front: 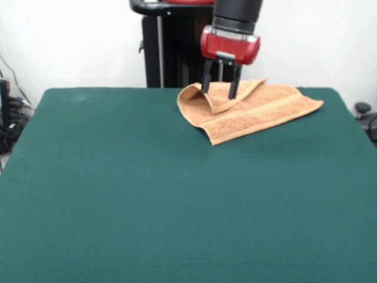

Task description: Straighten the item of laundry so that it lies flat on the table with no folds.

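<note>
Table [147, 194]: a broad rectangular top under dark green felt-like cloth, matte, with a fine nap and rounded far corners. It fills nearly the whole front view.

Towel [259, 112]: orange-tan terry, looped pile, soft and thick. You will find it toward 1 o'clock on the table, close to the far edge. It is not flat. The right part lies spread, tapering to a corner that points toward 3 o'clock. A woven band stripe runs along it as a smoother, slightly paler line, parallel to the long near edge. The left part is folded over: a flap curls back on itself and makes a rounded, shell-like lobe at the 9 o'clock side of the cloth, with a hemmed border tracing its curve. Another corner points toward 6 o'clock, down the table toward the camera. A small peak of cloth stands up at the far side, just right of the tool.

Gripper [221, 91]: a glossy red housing under a black cylindrical wrist, with two slim black fingers [234, 88] hanging straight down. The fingers stand apart, with a clear gap between them, and their tips hover over the folded flap at the towel's upper left. You can see cloth showing through the gap; nothing is pinched.
</note>
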You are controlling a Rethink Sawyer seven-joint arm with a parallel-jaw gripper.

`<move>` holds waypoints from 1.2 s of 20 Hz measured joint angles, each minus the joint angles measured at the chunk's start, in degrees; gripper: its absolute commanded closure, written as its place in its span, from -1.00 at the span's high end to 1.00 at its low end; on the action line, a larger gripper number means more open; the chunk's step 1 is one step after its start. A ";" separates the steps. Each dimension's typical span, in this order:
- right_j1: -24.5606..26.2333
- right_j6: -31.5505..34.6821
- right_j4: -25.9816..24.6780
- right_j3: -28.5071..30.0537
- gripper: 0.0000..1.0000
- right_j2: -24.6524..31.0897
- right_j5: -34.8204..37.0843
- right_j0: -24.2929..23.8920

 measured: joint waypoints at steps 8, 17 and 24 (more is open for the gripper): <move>5.65 0.00 -1.51 -2.27 1.00 0.55 -0.01 -0.50; 11.82 0.00 -3.48 -4.55 1.00 0.64 -0.02 -1.31; 15.57 0.00 -4.88 -5.75 1.00 1.01 -0.19 -2.05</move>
